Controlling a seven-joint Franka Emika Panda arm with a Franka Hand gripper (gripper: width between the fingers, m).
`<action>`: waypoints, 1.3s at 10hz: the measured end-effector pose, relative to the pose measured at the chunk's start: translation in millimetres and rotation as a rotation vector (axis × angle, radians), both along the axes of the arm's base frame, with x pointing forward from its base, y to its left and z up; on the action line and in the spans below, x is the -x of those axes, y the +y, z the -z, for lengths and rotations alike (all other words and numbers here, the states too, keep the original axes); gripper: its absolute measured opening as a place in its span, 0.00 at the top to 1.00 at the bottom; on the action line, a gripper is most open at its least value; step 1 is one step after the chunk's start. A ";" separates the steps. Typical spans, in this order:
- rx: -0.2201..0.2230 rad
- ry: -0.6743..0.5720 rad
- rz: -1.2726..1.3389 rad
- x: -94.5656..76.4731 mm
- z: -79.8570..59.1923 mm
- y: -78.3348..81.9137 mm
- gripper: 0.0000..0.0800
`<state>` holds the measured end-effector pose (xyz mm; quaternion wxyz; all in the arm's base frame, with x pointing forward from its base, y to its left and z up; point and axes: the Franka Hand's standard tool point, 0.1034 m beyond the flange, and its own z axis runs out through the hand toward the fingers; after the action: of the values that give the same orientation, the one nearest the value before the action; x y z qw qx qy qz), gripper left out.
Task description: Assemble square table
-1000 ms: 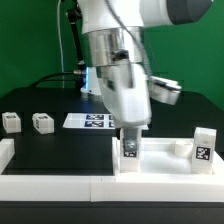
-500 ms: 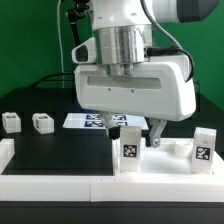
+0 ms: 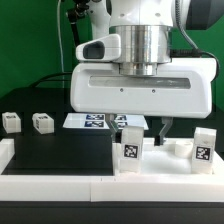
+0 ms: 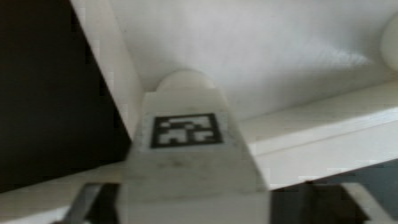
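Note:
A white leg point(image 3: 130, 150) with a black-and-white tag stands upright on the white square slab point(image 3: 165, 162) at the front of the exterior view. My gripper point(image 3: 139, 130) hangs just above it, jaws wide apart, one finger on each side of the leg's top and the left one touching it. In the wrist view the same leg point(image 4: 187, 135) rises between the two fingers point(image 4: 89, 205) over the slab point(image 4: 302, 60). A second leg point(image 3: 203, 148) stands on the slab at the exterior view's right. Two loose legs point(image 3: 10, 122) point(image 3: 42, 122) lie on the black worktop at the left.
The marker board point(image 3: 98, 121) lies flat behind the gripper. A low white wall point(image 3: 60, 185) edges the front of the black worktop. The arm's wide white hand body point(image 3: 140, 90) covers the middle of the scene.
The hand has turned about its vertical axis from narrow-on to broad-on, and only one of its fingers now touches the leg it was around a second ago. The leg stays upright.

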<state>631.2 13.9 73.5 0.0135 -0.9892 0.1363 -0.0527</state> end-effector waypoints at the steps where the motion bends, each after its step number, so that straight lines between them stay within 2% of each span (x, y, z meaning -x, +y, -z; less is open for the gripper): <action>1: -0.006 0.001 0.105 0.1 -0.4 -5.5 0.55; 2: -0.013 0.004 0.187 1.2 0.6 -7.3 0.64; 7: -0.057 0.010 0.567 3.1 2.8 -11.4 0.64; 10: -0.180 0.072 1.140 8.2 2.9 -8.7 0.64; 12: -0.324 0.130 1.532 6.7 2.0 -6.5 0.64; 13: -0.341 0.143 1.649 6.5 2.0 -7.2 0.64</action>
<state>624.7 6.7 71.5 0.1112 -0.5583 0.8213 0.0386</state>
